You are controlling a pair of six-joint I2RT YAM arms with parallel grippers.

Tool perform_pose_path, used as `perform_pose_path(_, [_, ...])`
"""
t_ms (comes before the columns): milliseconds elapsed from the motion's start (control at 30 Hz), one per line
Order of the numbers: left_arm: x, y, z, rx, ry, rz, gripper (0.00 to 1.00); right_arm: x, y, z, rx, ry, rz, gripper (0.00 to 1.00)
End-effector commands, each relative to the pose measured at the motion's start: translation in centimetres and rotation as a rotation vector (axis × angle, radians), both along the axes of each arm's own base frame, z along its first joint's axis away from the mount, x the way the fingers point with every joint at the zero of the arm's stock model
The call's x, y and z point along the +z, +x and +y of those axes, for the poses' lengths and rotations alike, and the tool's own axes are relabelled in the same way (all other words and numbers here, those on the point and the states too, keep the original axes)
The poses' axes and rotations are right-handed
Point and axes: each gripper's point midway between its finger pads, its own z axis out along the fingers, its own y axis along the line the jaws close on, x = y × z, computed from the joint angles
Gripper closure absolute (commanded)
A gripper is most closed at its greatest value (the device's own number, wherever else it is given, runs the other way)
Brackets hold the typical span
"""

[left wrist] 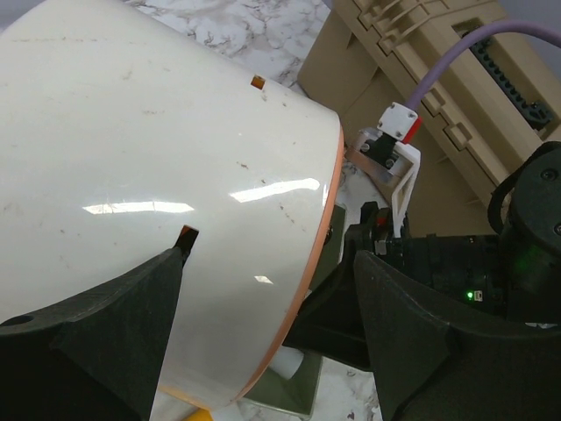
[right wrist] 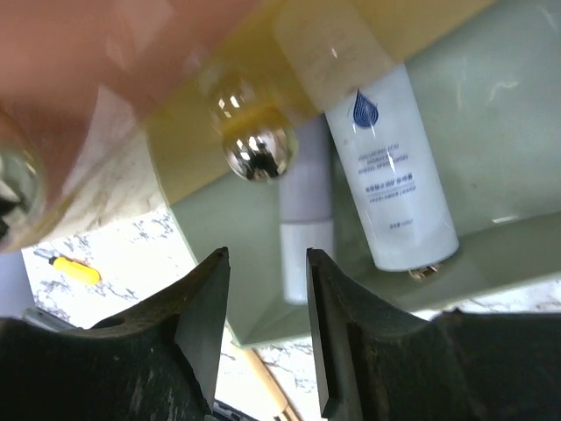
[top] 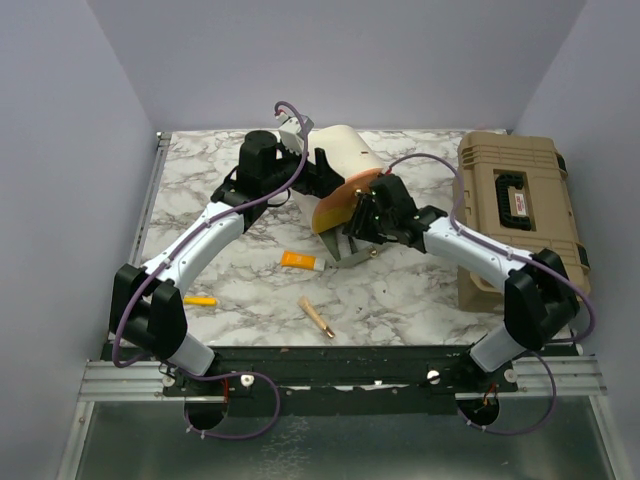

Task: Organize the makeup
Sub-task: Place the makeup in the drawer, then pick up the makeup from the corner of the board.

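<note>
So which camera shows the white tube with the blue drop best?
The right wrist view: the white tube lies close up, logo plain. The top view loses it under the right gripper; the left wrist view shows mostly the cream case.

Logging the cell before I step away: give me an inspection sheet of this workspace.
Surface: marble-pattern table; no spills seen.
Job's things: orange tube, yellow pen and gold tube loose on the table; white tube and lilac tube in a grey-green tray.
Clutter: tan toolbox at right; cream round case standing upright.
Grippers: left gripper clamps the case; right gripper open at the tray's edge.
Cables: purple cable along each arm.
Surroundings: plain walls.
</note>
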Motion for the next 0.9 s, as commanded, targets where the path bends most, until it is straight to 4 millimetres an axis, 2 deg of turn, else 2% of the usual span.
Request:
perform_pose_path(0, [-1.6,-1.1,0.3,0.000,0.020,0.072,0.20,1.2,-1.1,-0.5,0.013,0.031,-0.038,0.48])
perform_pose_path(133, [-1.6,-1.1,0.3,0.002,0.021,0.073,0.20,3.5,-1.2,-0.4,0.033,0.053,-0.080,0.42])
perform_pose_path(233, [-1.7,-1.2,0.3,0.002,0.022,0.073,0.19,5.6,-1.5,0.0,0.088,0.097,-0.152,0.32])
perform_pose_path(367, [-1.4,-1.1,0.3,0.002,0.019,0.065,0.19,7.1,-3.1,1.0,0.214,0.166,-0.222,0.27])
perform_pose_path(567, [-1.4,-0.8,0.5,0.021,0.021,0.062,0.19,7.8,-6.0,2.0,0.374,0.286,-0.347,0.30])
perform_pose_path(700, [-1.4,-0.8,0.5,0.023,0.018,0.061,0.19,7.9,-8.1,3.1,0.516,0.292,-0.443,0.29])
perform_pose_path(867, [-1.0,-0.6,0.4,0.026,0.005,0.056,0.18,5.9,-9.7,4.5,0.664,0.188,-0.473,0.28])
